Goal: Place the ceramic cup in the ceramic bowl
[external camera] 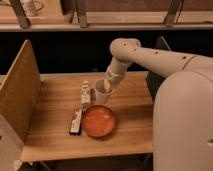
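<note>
We locate the ceramic bowl [98, 121] near the front edge of the wooden table [55, 100], with a flat package [76, 121] just beside it. Just behind the bowl, the gripper [106, 86] is closed on the rim of the ceramic cup [101, 96]. A slim white bottle [85, 93] stands beside the cup.

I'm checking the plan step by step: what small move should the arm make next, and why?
Probably carry the ceramic cup a little nearer the camera, over the orange ceramic bowl. The gripper is at the cup's rim, and the cup is just behind the bowl, beside the slim white bottle, not yet above it.
</note>
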{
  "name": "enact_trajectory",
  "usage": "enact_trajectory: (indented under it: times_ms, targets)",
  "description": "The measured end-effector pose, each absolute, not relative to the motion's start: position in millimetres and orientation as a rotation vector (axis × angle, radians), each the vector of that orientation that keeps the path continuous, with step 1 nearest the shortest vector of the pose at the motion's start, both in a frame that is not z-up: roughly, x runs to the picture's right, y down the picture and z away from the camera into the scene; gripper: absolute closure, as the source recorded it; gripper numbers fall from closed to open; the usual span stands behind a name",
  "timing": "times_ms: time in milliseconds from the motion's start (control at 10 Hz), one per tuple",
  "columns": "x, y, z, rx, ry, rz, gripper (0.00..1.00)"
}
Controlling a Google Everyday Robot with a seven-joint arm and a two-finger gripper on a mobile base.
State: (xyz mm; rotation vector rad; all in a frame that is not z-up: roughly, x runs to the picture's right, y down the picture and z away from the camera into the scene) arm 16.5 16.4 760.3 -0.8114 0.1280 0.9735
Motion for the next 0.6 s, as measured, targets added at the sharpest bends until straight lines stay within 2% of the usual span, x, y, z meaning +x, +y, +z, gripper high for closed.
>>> enact_trajectory:
  times_ms: [200,600]
  targets:
    - [-6.5,38.6,754.9,-0.853,0.130,0.906,1.00]
    - [-5.6,73.2,764.7,-0.909,0.152,0.896,1.00]
